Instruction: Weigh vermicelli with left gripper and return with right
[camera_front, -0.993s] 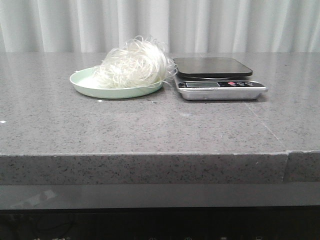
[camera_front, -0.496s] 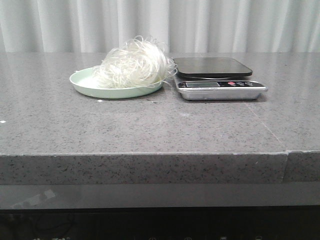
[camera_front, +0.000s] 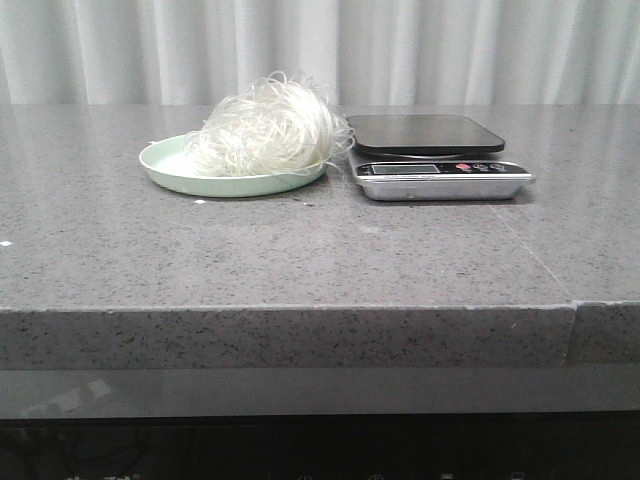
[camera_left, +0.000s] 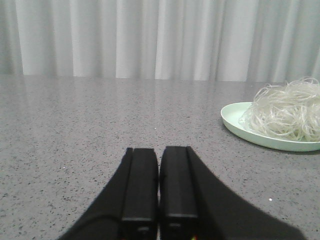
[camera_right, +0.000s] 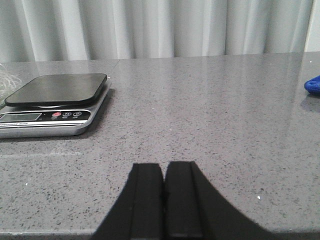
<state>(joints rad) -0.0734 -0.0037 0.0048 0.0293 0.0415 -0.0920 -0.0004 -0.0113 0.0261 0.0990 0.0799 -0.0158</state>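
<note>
table (camera_front: 300, 250): grey speckled stone | on it: green plate (camera_front: 170, 170), scale (camera_front: 440, 175) just beside

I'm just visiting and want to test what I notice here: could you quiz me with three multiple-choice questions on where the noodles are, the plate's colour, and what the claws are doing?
1. Where does the vermicelli lie?
A. on the scale
B. on the plate
C. on the bare table

2. What colour is the plate?
A. pale green
B. red
C. black

3. How are the left claw and right claw set?
A. both shut and empty
B. both wide open
C. one holding noodles

Answers:
1 B, the nest sits on the plate, beside the scale, whose platform is bare.
2 A, its rim shows pale green.
3 A, each wrist view shows the fingers pressed together, nothing between.
</note>
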